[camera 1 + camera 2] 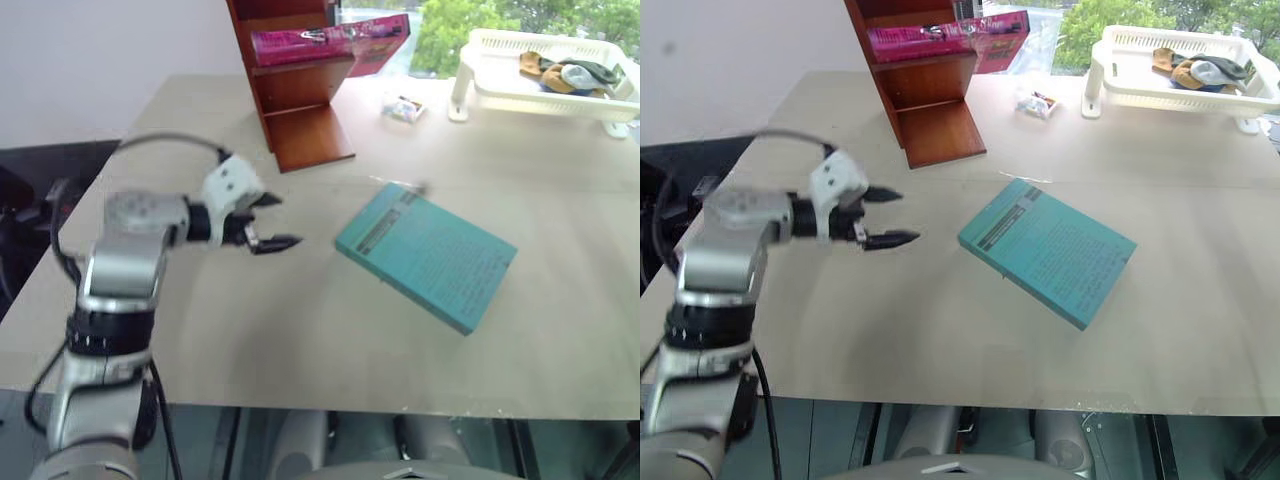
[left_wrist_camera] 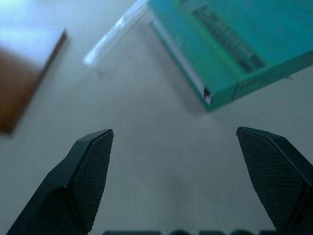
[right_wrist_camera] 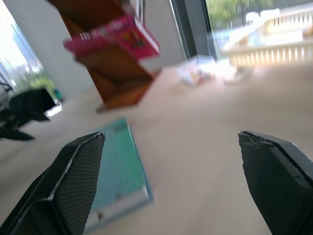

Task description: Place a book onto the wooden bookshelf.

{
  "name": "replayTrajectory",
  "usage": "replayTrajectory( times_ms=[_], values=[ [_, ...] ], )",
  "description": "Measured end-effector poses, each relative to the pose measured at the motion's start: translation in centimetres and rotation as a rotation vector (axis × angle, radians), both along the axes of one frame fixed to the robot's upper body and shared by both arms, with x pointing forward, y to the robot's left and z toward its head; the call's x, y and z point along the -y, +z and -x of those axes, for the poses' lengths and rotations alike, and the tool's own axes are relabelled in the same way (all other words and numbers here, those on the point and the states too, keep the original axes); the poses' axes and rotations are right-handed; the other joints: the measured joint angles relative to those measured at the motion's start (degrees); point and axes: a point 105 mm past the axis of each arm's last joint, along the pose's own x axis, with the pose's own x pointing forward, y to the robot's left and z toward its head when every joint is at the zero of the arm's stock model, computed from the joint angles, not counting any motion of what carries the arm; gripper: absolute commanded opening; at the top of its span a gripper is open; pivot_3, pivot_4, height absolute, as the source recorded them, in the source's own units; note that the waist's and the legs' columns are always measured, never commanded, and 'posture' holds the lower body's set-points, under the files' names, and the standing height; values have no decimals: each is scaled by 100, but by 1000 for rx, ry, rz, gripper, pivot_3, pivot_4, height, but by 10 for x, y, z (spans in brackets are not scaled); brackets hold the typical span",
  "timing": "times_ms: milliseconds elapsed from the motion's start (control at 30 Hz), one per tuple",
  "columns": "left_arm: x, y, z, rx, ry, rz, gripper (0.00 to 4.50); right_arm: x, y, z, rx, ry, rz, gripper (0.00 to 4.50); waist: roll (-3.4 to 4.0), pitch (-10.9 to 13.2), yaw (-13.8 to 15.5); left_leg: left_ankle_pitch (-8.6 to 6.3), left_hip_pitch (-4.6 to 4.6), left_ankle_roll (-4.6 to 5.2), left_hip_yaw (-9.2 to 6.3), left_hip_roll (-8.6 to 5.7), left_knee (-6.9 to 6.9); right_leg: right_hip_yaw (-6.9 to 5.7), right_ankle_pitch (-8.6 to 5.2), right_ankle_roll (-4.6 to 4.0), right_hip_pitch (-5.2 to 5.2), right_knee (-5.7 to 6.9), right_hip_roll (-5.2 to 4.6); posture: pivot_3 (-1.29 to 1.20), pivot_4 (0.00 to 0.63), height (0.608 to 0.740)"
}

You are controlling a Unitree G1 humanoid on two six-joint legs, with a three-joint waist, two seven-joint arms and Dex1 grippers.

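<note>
- The book (image 1: pixel 330 42) lies flat on a shelf of the wooden bookshelf (image 1: pixel 300 100), long axis crosswise, one end jutting past the open side toward the window.
- Left hand (image 1: pixel 270 222) empty, fingers apart; right hand (image 3: pixel 171 186) likewise spread.
- Beige tabletop (image 1: pixel 300 340) carries a teal book (image 1: pixel 428 255) and a white basket rack (image 1: pixel 545 75); greenery outside.

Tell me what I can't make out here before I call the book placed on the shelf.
- Wooden bookshelf: its top is cut off by the upper edge of both eye views.
- Pink book: its cover text is too small to read; how far it overhangs the shelf is unclear.
- Small packet on the table: contents too small to identify.
- Items in the white basket rack: partly hidden by its wall.
</note>
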Motion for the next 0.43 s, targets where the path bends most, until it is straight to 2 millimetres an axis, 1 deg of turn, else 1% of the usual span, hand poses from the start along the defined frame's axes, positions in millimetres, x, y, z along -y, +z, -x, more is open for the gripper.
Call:
replayTrajectory(
  times_ms=[33,100,167,233,333,433],
  values=[
    [-3,-6,2,-2,15,12,4430,1,-6,2,-28,-2,16,4500,-3,0,0,0,0,0,0,2,0,0,0,0,0,-1,0,0,150,740],
    [-14,-29,18,-49,41,61,4430,3,-29,10,-119,-10,81,4500,0,-2,5,0,6,-1,0,1,-1,-1,0,-1,6,0,-1,0,150,740],
    [-24,-40,27,-57,69,70,4430,6,-42,15,-156,-24,97,4500,0,-2,10,0,13,-1,1,1,-1,-2,1,-1,12,-1,-1,0,150,740],
    [-31,-42,29,-39,92,104,4430,7,-44,16,-160,-28,124,4500,2,-3,8,0,32,-2,3,1,-1,-1,1,-1,30,0,-2,0,150,740],
    [-49,-39,31,-42,158,200,4430,8,-44,15,-148,-29,181,4500,-3,0,-3,-2,121,-4,3,1,-22,-2,0,-3,122,-26,-5,0,150,740],
    [-57,-47,39,-76,180,210,4430,8,-49,16,-163,-22,222,4500,0,-2,-8,-3,139,-4,4,2,-33,-1,0,-3,143,-44,-8,0,150,740]
  ],
)
